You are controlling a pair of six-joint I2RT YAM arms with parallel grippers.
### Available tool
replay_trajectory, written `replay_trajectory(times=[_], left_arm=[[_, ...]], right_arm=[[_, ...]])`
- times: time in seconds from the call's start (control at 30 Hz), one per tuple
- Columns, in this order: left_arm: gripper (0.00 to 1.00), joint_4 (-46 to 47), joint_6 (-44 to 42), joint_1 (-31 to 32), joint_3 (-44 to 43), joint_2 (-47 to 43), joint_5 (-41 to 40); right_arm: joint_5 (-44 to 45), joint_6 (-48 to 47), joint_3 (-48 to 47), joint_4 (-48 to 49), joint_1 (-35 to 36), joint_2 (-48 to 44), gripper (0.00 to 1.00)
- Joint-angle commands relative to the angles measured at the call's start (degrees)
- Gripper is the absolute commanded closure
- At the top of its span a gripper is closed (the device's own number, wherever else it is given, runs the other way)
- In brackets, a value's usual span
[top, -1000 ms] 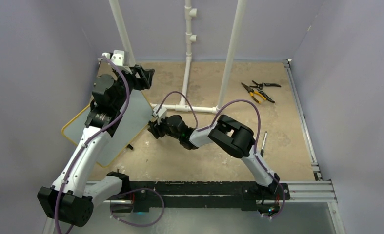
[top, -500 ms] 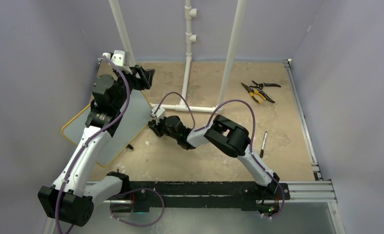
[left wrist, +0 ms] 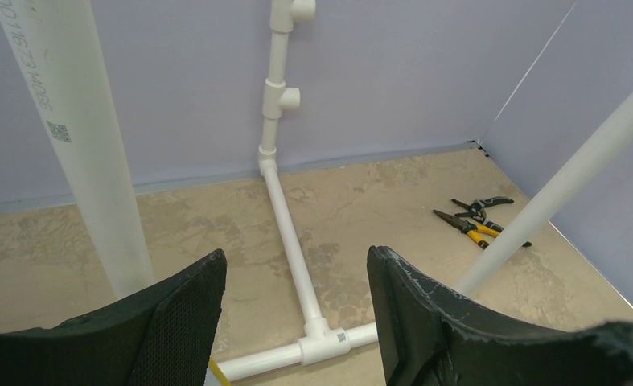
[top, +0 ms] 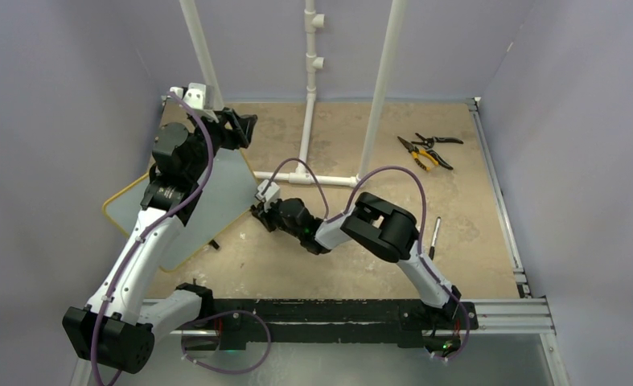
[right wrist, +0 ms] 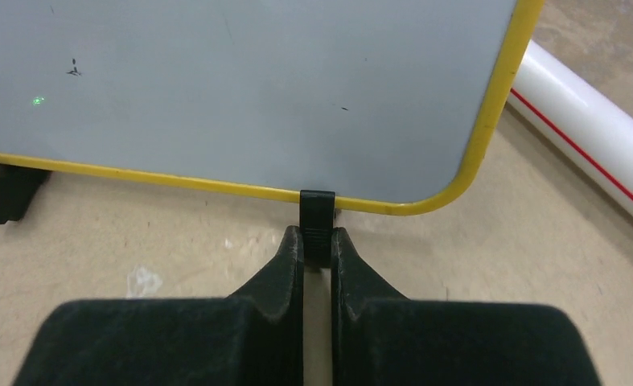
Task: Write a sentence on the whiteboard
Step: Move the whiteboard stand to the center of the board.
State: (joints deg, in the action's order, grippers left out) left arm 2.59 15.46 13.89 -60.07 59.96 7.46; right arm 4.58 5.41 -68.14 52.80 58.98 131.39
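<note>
From above, the whiteboard [top: 220, 189] lies tilted at the left of the table, its long axis running from near-left to far-right. The left arm reaches over it, with the left gripper [top: 244, 129] past the board's far corner. The right gripper [top: 258, 211] sits at the board's near-right edge. A thin dark stick, probably the marker [top: 435, 236], lies well apart on the right, just beside the right arm's lower link, its length running near to far. Pliers [top: 425, 150] lie farther back on the same side.

In the left wrist view, the left fingers stand wide apart with nothing between them. Beyond them are the white pipe frame [left wrist: 293, 241], the table and the pliers.

The right wrist view looks straight at the board's yellow-framed lower edge. The right fingers [right wrist: 285, 257] are pinched together on the small black foot [right wrist: 317, 211] under that edge, near the rounded corner. The board's face is blank apart from a few specks, so no sentence is written yet.

The writing tool lies on the right arm's side, away from the board, so the right arm is the nearer one to fetch it. It would first have to let go of the foot.
</note>
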Motion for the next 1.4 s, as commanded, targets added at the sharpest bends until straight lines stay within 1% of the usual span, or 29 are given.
replay_trajectory(times=[0.0, 0.2, 0.3, 0.53, 0.67, 0.83, 0.97, 1.07, 1.13, 1.17, 1.2, 1.23, 1.27, 1.37], left_arm=[[0.36, 1.91, 0.76, -0.44, -1.44, -0.62, 3.2], [0.36, 0.96, 3.77, -0.35, -5.19, -0.28, 9.55], [0.36, -0.36, 4.99, -0.35, -7.31, 0.18, 12.05], [0.33, -6.68, 6.5, -0.35, -12.15, 1.51, 13.93], [0.33, -7.98, 8.62, -0.35, -13.14, 2.78, 16.31], [0.33, -8.92, 8.4, -0.35, -12.44, 2.58, 14.41], [0.33, -15.52, 7.23, -0.35, -14.0, 2.27, 10.06], [0.33, -19.77, 6.75, -0.35, -14.21, 0.81, 7.18], [0.33, -24.65, 5.88, -0.35, -15.28, -0.26, 4.16], [0.32, -27.12, 5.52, -0.35, -16.02, -0.77, 2.33], [0.3, -29.78, 5.32, -0.35, -16.89, -1.26, 0.45], [0.3, -32.67, 5.31, -0.35, -17.84, -1.76, -1.41], [0.29, -35.27, 5.28, -0.35, -18.64, -2.24, -3.49], [0.27, -42.83, 5.94, -0.35, -19.84, -4.7, -9.05]], right_arm=[[4.92, 1.24, 6.28, 0.33, -0.07, -6.74, 1.0], [8.58, 2.81, 15.2, 0.05, -0.67, -13.33, 1.0], [10.24, 3.99, 19.44, -0.66, -2.07, -16.43, 1.0], [11.27, 4.7, 28.12, -0.49, -6.88, -22.3, 1.0], [11.11, 4.67, 32.79, 0.65, -9.82, -25.61, 1.0], [13.69, 5.33, 36.16, 1.33, -11.45, -26.94, 1.0], [15.61, 6.88, 37.77, 1.83, -12.26, -26.94, 1.0], [15.27, 7.58, 37.79, 1.53, -12.4, -27.03, 1.0], [15.59, 7.67, 37.4, 0.84, -12.4, -28.01, 0.82], [15.75, 7.87, 37.45, 0.29, -12.4, -29.0, 0.69], [16.06, 8.08, 37.72, -0.19, -12.39, -30.05, 0.58], [16.3, 8.16, 38.14, -0.24, -12.33, -31.45, 0.51], [16.37, 8.39, 38.81, -0.27, -12.31, -32.91, 0.45], [15.73, 9.45, 40.97, -0.2, -12.33, -36.86, 0.31]])
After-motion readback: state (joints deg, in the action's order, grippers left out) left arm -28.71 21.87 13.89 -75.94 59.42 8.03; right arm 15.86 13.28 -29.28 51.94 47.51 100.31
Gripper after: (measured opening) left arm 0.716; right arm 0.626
